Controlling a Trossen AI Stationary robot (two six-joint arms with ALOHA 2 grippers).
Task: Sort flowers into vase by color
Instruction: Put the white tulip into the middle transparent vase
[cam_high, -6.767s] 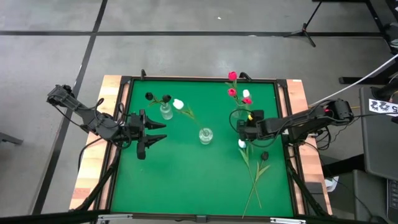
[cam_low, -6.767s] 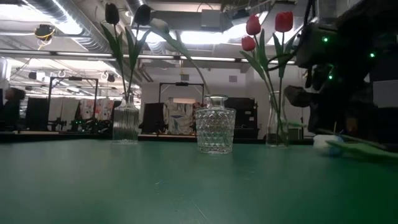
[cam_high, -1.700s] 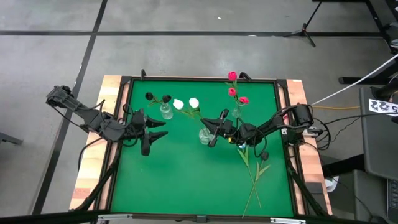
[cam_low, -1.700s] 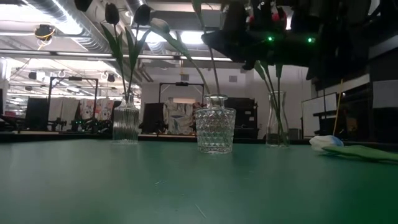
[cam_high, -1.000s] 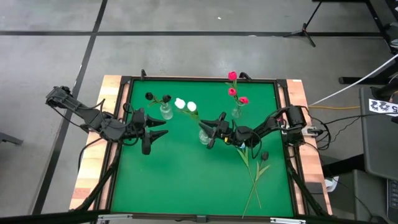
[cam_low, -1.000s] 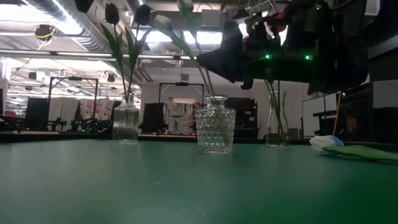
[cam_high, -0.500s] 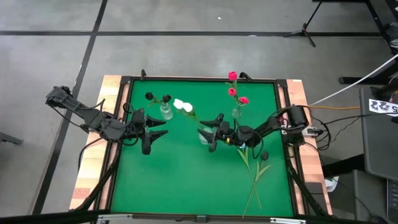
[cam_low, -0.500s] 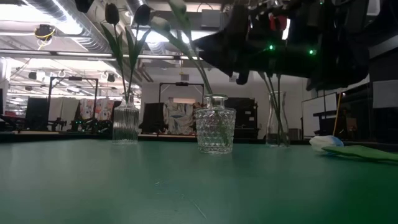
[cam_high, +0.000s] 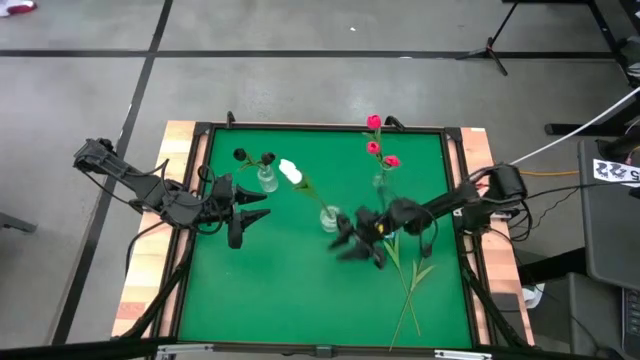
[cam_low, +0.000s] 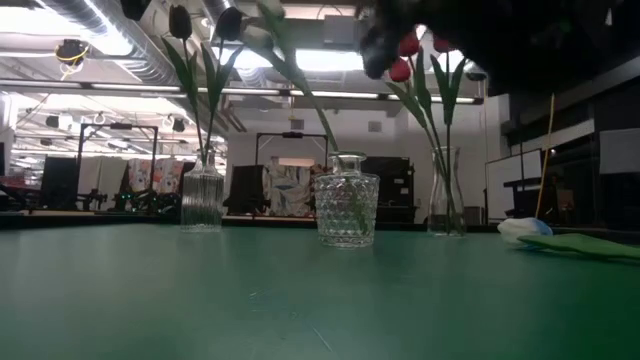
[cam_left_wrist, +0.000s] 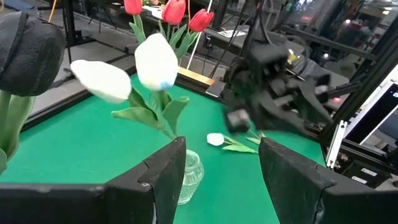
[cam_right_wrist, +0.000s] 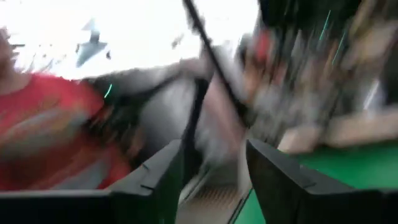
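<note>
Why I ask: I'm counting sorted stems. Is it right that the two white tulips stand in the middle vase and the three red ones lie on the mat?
Not quite. The red tulips stand upright in the right-hand vase, as the low view shows. The white tulips are in the middle vase.

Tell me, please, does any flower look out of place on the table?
Yes. Some flowers lie flat on the green mat near the right edge, not in any vase. The two white tulips lean far out of the middle glass vase.

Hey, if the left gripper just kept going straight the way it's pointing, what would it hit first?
Most likely the cut-glass vase holding the white tulips: in the left wrist view it sits low between the left gripper's open fingers, with green table before it. Depth is hard to judge.
</note>
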